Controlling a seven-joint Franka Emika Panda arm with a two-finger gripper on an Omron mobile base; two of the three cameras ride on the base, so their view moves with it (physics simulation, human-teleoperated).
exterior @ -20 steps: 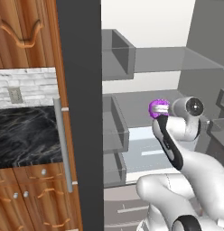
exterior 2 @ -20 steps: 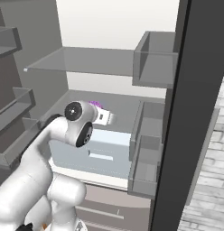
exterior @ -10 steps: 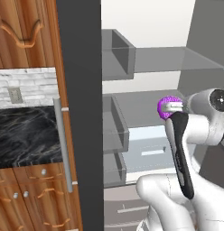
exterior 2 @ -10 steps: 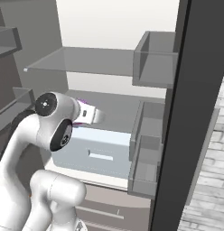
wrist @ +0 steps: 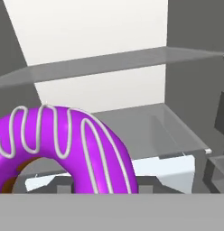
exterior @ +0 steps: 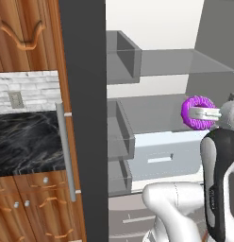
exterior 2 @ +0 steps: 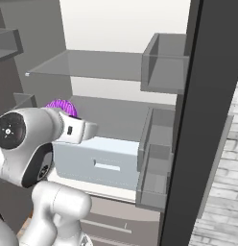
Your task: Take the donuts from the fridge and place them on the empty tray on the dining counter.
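My gripper (exterior: pixel 201 113) is shut on a purple-magenta donut (exterior: pixel 194 112) with white stripes and holds it upright in the air in front of the open fridge (exterior: pixel 152 106). In the right base view the donut (exterior 2: pixel 61 106) peeks out above and behind the white hand. The hand view has the donut (wrist: pixel 64 135) large at the lower left, with the grey fridge shelves (wrist: pixel 145 126) behind it. The empty tray and the dining counter are out of view.
The open dark fridge door (exterior: pixel 83 118) with its bar handle (exterior: pixel 65 151) stands to the left, its door bins (exterior: pixel 120 137) facing in. A pale drawer (exterior 2: pixel 99 163) sits under the shelf. A black marble counter (exterior: pixel 24 142) and wooden cabinets (exterior: pixel 24 208) lie further left.
The arm has swung with the donut in its grip: rightward in the left base view, leftward in the right base view. The fridge has not changed.
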